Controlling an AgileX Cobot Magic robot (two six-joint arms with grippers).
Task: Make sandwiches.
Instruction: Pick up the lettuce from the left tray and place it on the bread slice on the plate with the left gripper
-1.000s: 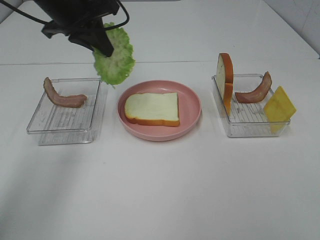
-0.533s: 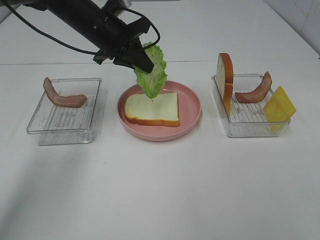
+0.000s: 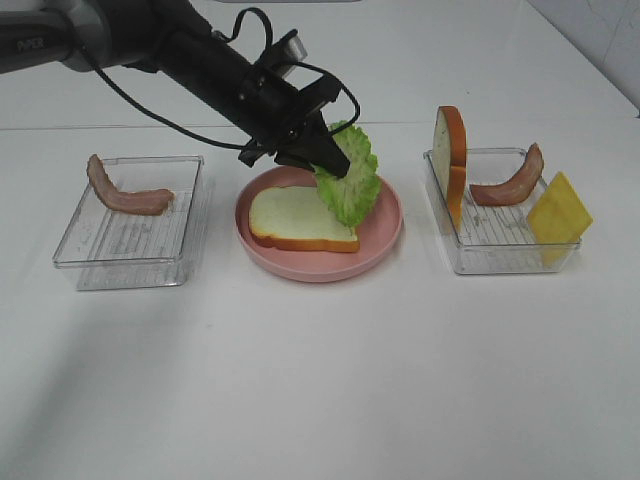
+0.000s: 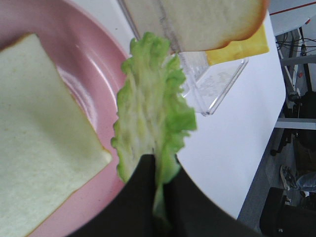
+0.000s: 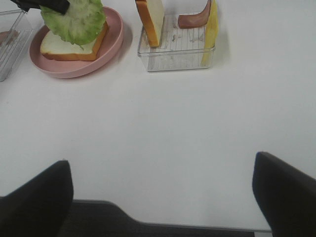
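Two clear trays (image 3: 120, 262) flank one pink plate (image 3: 390, 215) on the white table (image 3: 320, 380) in the high view, with two bread slices (image 3: 290, 218), two bacon strips (image 3: 125, 195) and one cheese square (image 3: 558, 215). In the left wrist view the left gripper (image 4: 158, 197) is clamped on the one lettuce leaf (image 4: 153, 123), which hangs over the plate. In the right wrist view the right gripper (image 5: 163, 173) is spread wide.

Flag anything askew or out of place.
In the right tray, a bread slice stands on edge and the cheese leans tilted at its right end. The lettuce hangs from the left end effector over the plate's right side, off centre of the flat slice. Nothing looks spilled or damaged.
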